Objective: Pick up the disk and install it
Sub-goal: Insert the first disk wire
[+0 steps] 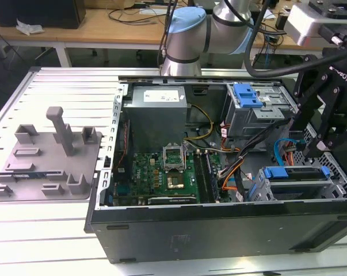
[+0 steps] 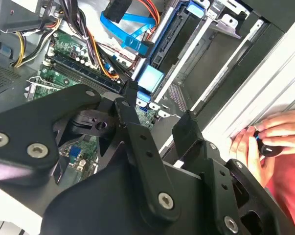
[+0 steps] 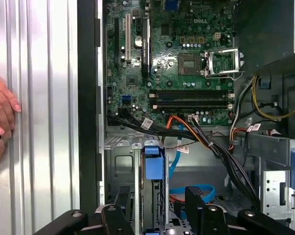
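The gripper, jaws spread and empty, is seen poised above the disk, lodged in the bay at four o'clock in the exterior view, where its blue rails are best straddled squarely and the cables kept clear.

Arm: silver-grey tubes, pale blue joint caps. Gripper: matte black linkage bars, silver screw heads, white lettering on one link. Thick black cable at the wrist.
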`<state>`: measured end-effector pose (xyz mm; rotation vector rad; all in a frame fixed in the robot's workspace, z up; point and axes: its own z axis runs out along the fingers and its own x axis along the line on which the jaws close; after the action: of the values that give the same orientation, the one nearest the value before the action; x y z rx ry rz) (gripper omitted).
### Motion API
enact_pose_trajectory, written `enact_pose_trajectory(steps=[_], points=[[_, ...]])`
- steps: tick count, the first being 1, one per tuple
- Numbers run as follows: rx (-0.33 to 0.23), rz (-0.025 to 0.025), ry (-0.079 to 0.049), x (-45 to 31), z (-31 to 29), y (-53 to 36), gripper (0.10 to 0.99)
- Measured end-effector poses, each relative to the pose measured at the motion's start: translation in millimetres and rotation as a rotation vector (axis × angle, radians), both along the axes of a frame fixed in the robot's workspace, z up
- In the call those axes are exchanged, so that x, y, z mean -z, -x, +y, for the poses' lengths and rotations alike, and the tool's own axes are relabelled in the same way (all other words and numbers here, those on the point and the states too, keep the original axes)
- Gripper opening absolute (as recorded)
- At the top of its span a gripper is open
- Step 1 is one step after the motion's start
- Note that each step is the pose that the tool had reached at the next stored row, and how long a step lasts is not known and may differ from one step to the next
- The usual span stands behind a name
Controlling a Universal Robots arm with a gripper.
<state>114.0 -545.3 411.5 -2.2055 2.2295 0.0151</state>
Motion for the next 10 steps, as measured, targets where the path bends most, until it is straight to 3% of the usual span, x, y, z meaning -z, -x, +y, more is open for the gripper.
enact_pose_trajectory(steps=[1,3,4,5,8,9,10], points=[[0.000,0.0000,0.000,0.0,0.0,0.0,0.565],[0.000,0.0000,0.007,0.0,6.3,-0.3,0.565],[0.000,0.0000,0.012,0.1,10.9,-0.5,0.565],[0.000,0.0000,0.022,0.0,19.2,-0.8,0.565],[0.000,0.0000,0.039,0.1,33.1,-1.2,0.565],[0.000,0.0001,0.050,0.0,37.5,-1.3,0.565],[0.000,0.0008,0.078,0.0,44.0,-1.6,0.565]])
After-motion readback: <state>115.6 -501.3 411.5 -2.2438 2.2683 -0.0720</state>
